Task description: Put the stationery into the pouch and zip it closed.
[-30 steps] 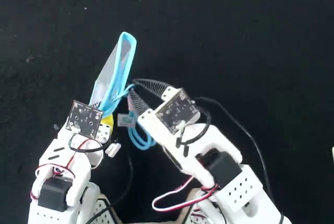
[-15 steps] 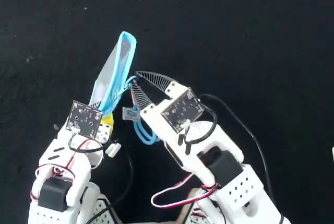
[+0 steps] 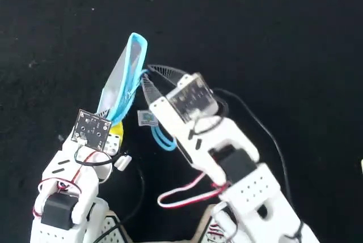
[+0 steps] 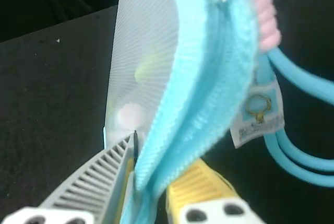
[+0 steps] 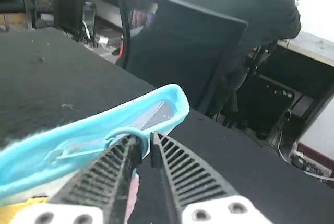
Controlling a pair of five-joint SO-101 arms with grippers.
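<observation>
tag (image 4: 258, 115) beside pouch (image 4: 201, 72), print unreadable

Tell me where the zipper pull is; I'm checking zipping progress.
Right wrist view: the zipper pull sits at the tips of the right claw, on the blue pouch upper edge, partway along from the left claw.

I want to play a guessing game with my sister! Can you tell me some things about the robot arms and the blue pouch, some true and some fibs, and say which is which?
1. The pouch is light blue. True.
2. The pouch lies flat on the table. False: it is held up on its edge, zip side up.
3. The right gripper is shut on the zip pull. True.
4. The left gripper is open and holds nothing. False: it is shut on the pouch's end.
5. The table is white. False: it is black.
</observation>
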